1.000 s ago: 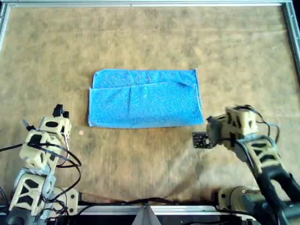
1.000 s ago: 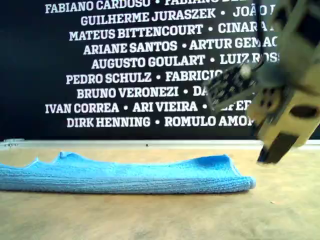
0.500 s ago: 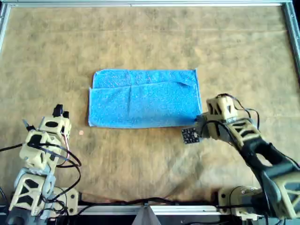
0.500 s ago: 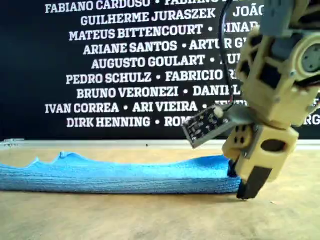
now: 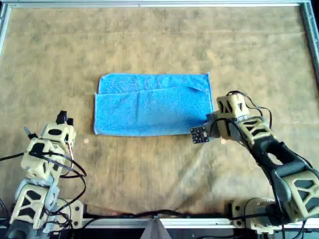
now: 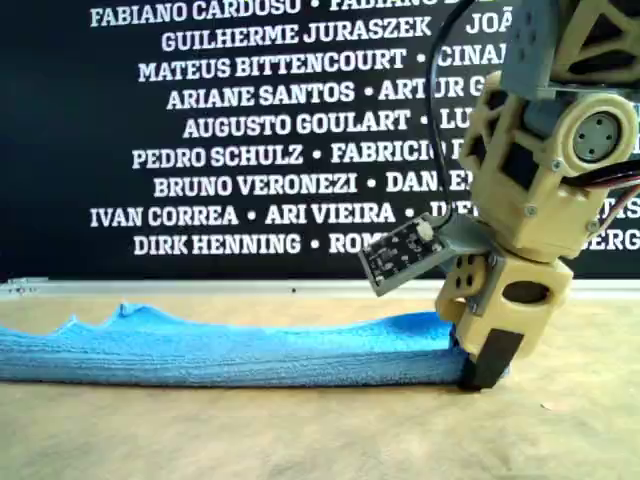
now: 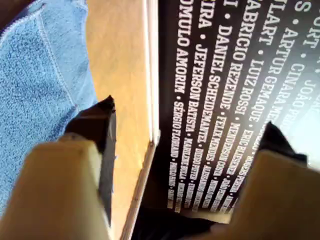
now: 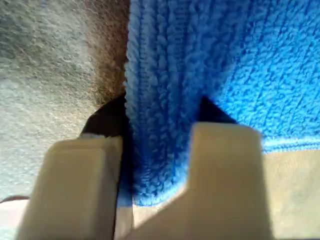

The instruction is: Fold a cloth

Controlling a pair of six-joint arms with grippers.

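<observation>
Bright sky-blue nubbly microfibre cloth (image 5: 153, 104) folded flat mid brown mat (image 5: 159, 45), right gripper (image 8: 159, 150) clamped on its corner edge, left gripper (image 7: 185, 150) spread apart, off the cloth.

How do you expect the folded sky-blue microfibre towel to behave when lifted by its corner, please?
The sky-blue microfibre towel will probably droop, since it lies limp with wavy edges. Its nubbly pile should grip well between the right end effector fingers. The layers may separate.
</observation>
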